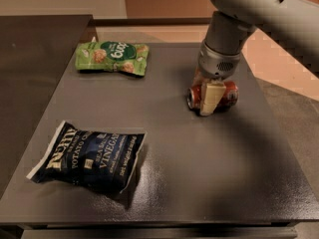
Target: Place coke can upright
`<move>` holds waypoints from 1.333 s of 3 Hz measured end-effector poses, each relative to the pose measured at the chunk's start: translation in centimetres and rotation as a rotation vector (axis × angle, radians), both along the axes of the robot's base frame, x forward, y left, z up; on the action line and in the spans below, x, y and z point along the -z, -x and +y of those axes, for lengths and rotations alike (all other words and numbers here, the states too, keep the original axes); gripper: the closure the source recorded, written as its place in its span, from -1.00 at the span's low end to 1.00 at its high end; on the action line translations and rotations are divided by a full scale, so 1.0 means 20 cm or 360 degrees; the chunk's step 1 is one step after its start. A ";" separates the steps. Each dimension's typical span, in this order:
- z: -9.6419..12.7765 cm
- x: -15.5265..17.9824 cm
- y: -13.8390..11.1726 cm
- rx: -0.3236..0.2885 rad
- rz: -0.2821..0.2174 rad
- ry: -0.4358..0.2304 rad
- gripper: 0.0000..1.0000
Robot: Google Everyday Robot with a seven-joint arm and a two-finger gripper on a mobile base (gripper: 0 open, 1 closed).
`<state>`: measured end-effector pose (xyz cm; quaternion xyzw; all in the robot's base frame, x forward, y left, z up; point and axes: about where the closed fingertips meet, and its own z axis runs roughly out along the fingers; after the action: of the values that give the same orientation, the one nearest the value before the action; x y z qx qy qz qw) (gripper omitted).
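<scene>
You will find the gripper (210, 99) set low across the middle of the coke can (230, 94); record its grip as undetermined, since you cannot tell whether it is closed on the can or merely around it. The can lies on its side near the right edge of the surface (199, 178), towards the far-right corner, with its long axis roughly parallel to the far edge and its lettering unreadable. Note the green snack bag (112, 58) near the far-left corner, print illegible, and the dark blue bag (89, 156) near the front-left corner, which reads "POTATO" and "VINEGAR".
</scene>
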<state>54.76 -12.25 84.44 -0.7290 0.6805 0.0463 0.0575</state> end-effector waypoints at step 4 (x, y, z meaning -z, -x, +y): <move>-0.01 -0.32 -0.08 0.0330 -0.0045 -0.0601 1.00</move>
<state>56.44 -12.51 90.86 -0.6320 0.7302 0.1565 0.2069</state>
